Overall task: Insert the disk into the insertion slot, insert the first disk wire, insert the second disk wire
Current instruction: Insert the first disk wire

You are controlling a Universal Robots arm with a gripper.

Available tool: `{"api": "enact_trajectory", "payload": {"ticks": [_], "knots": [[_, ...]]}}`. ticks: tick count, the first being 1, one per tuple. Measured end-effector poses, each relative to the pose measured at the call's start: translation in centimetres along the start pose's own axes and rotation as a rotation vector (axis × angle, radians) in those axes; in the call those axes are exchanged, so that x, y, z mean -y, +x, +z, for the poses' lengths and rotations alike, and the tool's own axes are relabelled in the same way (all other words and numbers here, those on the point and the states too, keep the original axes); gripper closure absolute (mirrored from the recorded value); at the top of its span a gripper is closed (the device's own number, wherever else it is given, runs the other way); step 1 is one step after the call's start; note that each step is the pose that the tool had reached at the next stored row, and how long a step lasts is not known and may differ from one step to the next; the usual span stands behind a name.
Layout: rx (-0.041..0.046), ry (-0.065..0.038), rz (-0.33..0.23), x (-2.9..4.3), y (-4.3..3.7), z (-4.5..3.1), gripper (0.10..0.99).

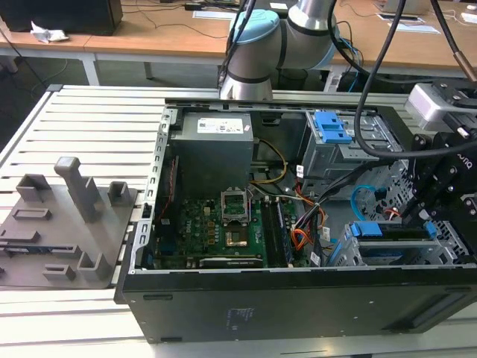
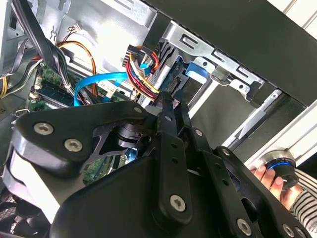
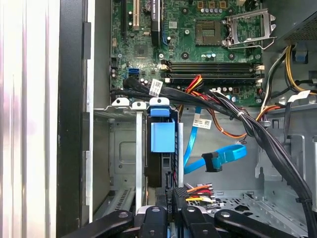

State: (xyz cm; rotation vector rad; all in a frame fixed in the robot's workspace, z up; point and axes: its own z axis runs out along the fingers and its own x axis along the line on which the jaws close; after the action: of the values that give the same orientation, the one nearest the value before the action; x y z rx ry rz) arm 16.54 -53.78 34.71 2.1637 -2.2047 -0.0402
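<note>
- The disk (image 3: 162, 138) sits in the insertion slot (image 3: 124, 148), in a corner of the computer case (image 1: 298, 306).
- The hand (image 3: 173, 201) pinches the first disk wire (image 3: 198, 190) at its black connector, just beside the disk.
- Risk, as I judge it: a tilted connector may jam, or the wire may snag on the light blue cable (image 3: 218, 158).

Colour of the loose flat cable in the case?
Light blue cable, black connector at its free end. Best in the first wrist view.

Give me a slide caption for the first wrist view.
Gripper holding the first disk wire beside the disk, which sits in the insertion slot.
</note>
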Motion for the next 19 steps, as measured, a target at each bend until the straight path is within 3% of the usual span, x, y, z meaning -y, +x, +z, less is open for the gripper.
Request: {"api": "enact_trajectory", "payload": {"ticks": [5,10,19], "knots": [[0.0010,0.000,0.000,0.01,-0.02,0.15,0.910],[0.0137,0.000,-0.001,0.03,-0.03,0.45,0.910],[0.0156,0.000,-0.001,0.34,-0.04,0.90,0.910]]}}
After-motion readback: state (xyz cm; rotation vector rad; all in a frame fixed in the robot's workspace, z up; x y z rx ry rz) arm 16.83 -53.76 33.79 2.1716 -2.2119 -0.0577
